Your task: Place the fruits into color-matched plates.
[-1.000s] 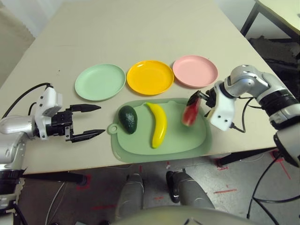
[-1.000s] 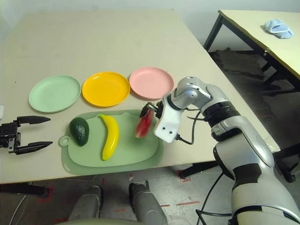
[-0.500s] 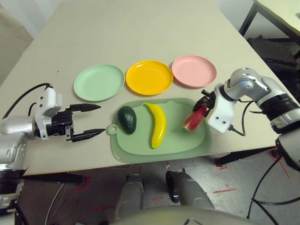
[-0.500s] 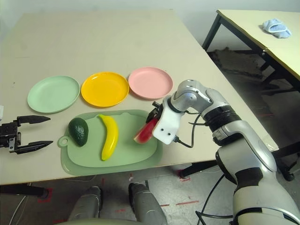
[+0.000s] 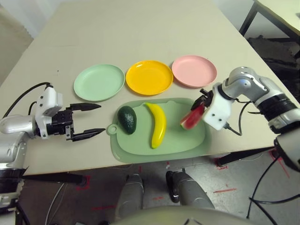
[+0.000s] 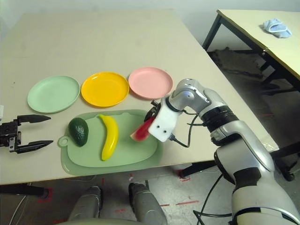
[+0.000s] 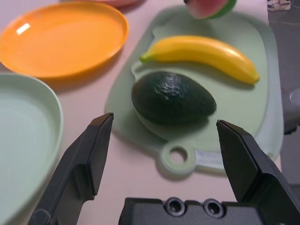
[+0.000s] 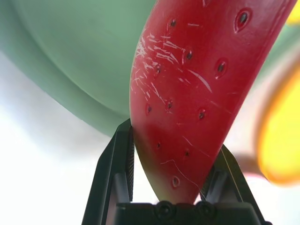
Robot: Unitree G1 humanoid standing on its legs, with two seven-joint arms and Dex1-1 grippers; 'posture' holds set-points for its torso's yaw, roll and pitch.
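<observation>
Right end effector clamping watermelon wedge (above cutting board), left end effector spread wide, empty

Bright, even light is cast from above; soft shadows are thrown on the bench; wrist close-ups are blurred.

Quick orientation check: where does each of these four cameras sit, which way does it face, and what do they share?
Left eye view: on the head, looking forward and down at the table; silver forearms at both sides.
Right eye view: the stereo twin, same scene, also taking in a second table.
Left wrist view: along the open left gripper toward the avocado and banana.
Right wrist view: along the right gripper, shut on the watermelon wedge.
Shared: the green cutting board; the left wrist view also catches the wedge.
</observation>
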